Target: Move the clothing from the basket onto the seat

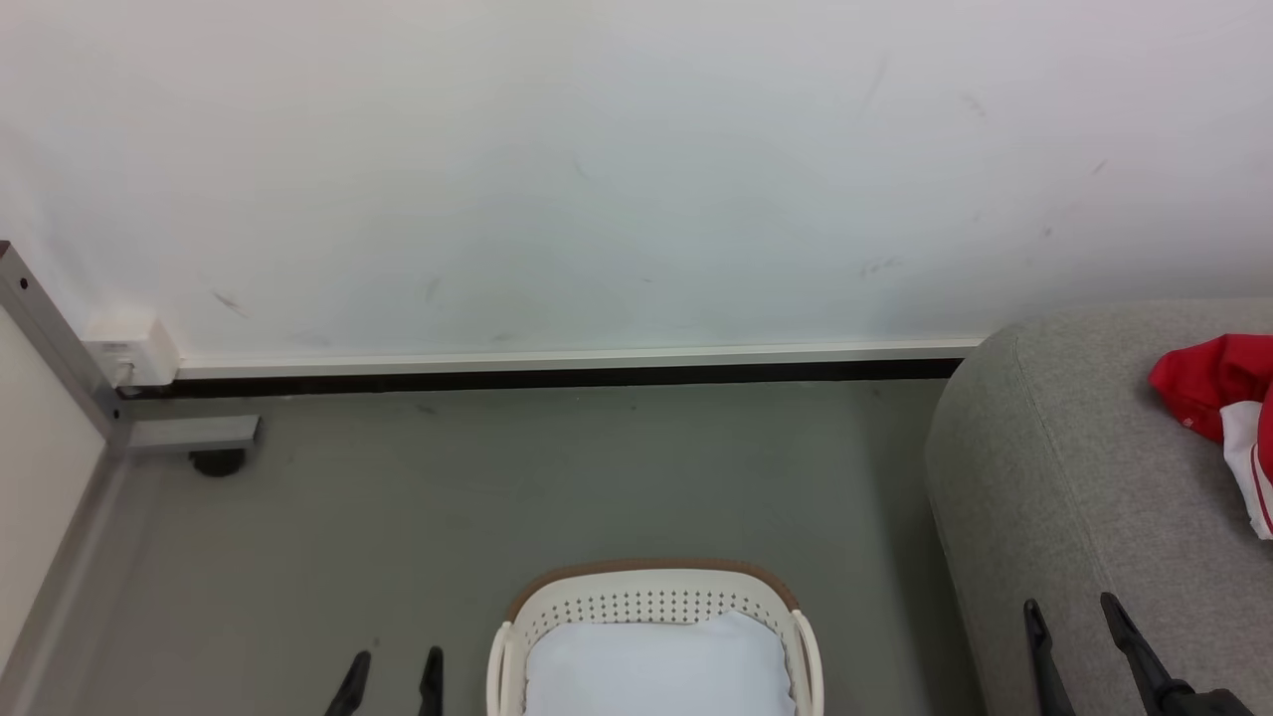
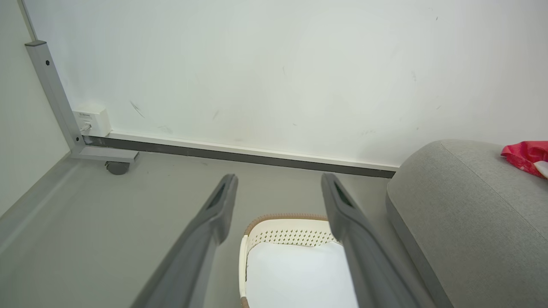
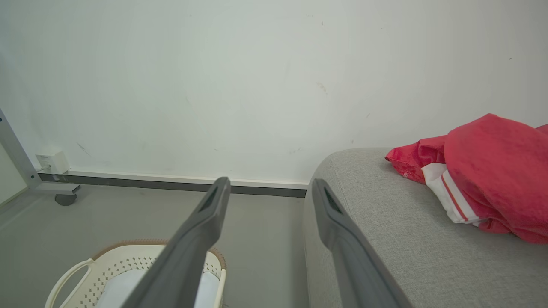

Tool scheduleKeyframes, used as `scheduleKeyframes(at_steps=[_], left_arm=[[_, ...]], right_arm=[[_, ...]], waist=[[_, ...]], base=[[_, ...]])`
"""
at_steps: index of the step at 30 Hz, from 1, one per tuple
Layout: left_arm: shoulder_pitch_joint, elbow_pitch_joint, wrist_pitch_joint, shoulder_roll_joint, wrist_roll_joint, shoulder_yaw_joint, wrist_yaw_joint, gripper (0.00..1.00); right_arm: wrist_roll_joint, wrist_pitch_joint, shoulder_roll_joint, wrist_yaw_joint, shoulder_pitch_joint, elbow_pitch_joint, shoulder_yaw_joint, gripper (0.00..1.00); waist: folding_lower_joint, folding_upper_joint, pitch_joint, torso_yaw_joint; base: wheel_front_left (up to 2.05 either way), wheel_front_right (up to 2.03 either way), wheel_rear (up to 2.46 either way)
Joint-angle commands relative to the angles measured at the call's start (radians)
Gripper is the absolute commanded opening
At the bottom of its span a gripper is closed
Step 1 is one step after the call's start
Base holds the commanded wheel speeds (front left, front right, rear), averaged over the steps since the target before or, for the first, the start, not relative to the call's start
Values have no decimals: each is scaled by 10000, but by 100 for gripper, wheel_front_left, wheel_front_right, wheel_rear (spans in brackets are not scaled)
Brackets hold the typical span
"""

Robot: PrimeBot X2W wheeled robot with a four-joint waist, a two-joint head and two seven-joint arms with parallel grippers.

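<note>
On the sofa (image 1: 1074,467) lie the red clothes (image 1: 1218,383)

They sit in a soft heap, well away from the basket (image 1: 646,605). The right hand (image 1: 1070,612) is nearer: the heap is ahead of it and off to its right. The left hand (image 1: 393,661) is across the basket from it. Both hands are spread wide and hold nothing. A flat white pad (image 1: 661,666) lies in the basket. The job looks about done.
</note>
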Motion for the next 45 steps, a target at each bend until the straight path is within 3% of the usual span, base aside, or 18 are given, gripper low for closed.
scheduleKeyframes(at_steps=[1,8,9,14,45], left_arm=[[58,22,-4,-8,158,78,-37,100],[15,-3,-4,-148,359,278,-288,100],[20,-23,-4,-162,364,280,-309,0],[65,367,26,-185,247,196,-302,0],[-741,305,1438,-220,-4972,1001,-531,0]], right_arm=[[-29,-3,-31,-22,-54,38,2,100],[77,-3,-31,-23,-21,91,53,100],[88,-1,-31,-23,-8,97,53,0],[114,28,84,2,122,447,68,0],[5708,1431,32,-4,-434,130,-304,0]], waist=[[0,0,1,-8],[0,0,-5,-56],[0,0,-9,-59],[0,0,-6,-59],[0,0,87,-13]], base=[[0,0,0],[0,0,0],[0,0,0],[0,0,0],[0,0,0]])
